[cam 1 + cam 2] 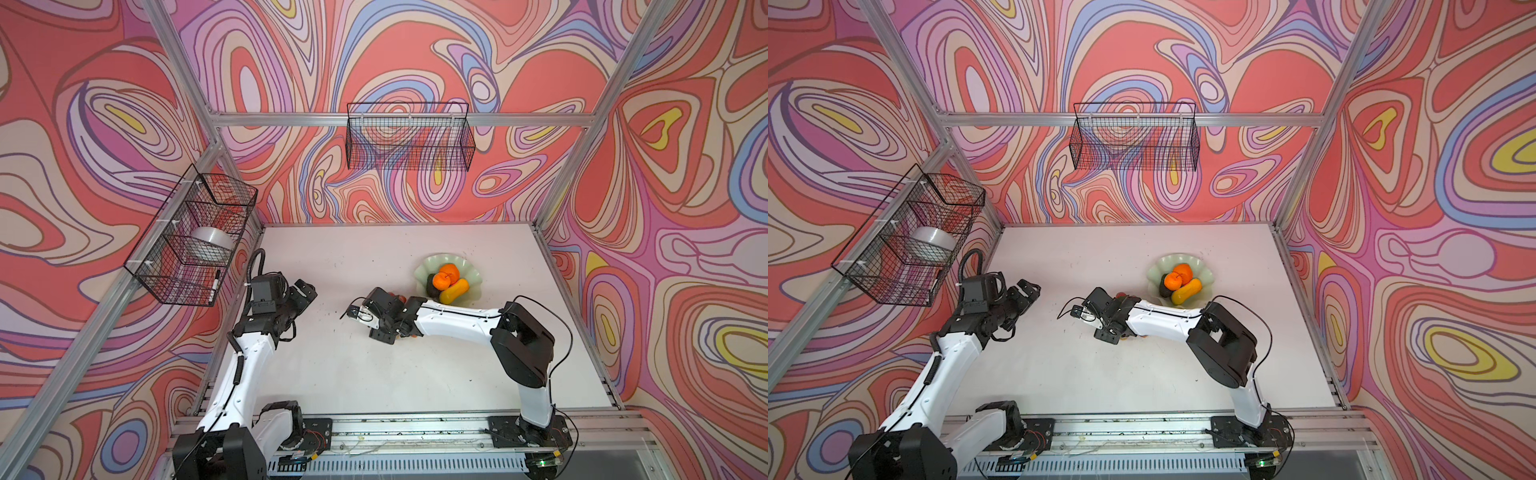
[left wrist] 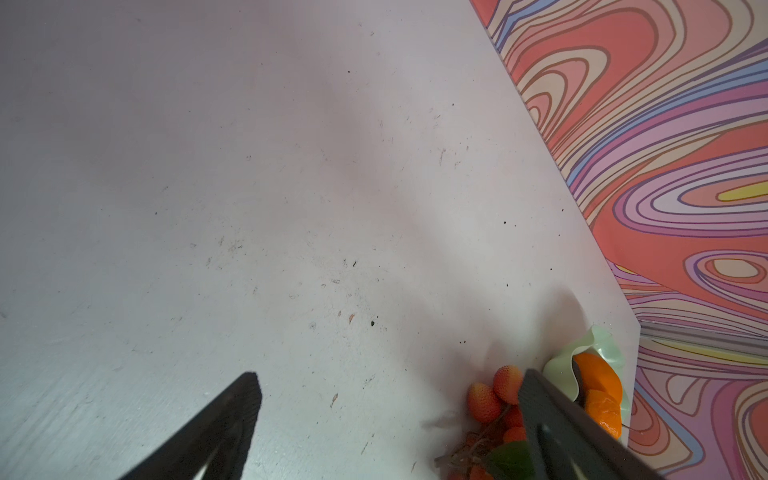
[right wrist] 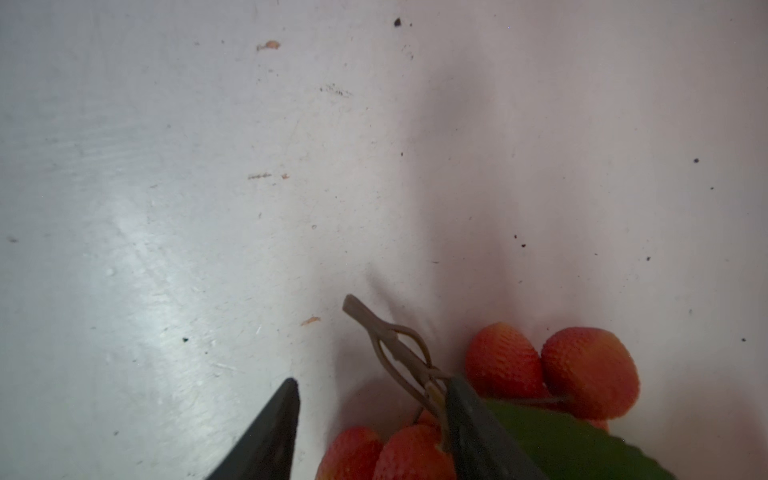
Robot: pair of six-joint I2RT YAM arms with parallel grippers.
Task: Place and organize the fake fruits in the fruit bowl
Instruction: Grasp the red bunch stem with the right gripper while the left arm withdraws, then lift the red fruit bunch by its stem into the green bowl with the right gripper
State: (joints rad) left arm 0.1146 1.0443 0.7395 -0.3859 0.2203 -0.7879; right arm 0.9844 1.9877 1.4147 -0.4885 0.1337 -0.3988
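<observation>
Red cluster (image 3: 503, 361) (leafy) lies inside right claw (image 3: 374, 380).

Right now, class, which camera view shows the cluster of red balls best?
The right wrist view: the cluster of red balls sits close, with stem and leaf clear. The left wrist view shows part of it. In both top views the right arm hides nearly all of it.

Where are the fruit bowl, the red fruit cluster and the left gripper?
fruit bowl (image 1: 429, 268): in a top view, bare green wall near the rim.
red fruit cluster (image 3: 590, 370): right wrist view, on one red ball.
left gripper (image 2: 389, 374): left wrist view, midway between its fingertips.
</observation>
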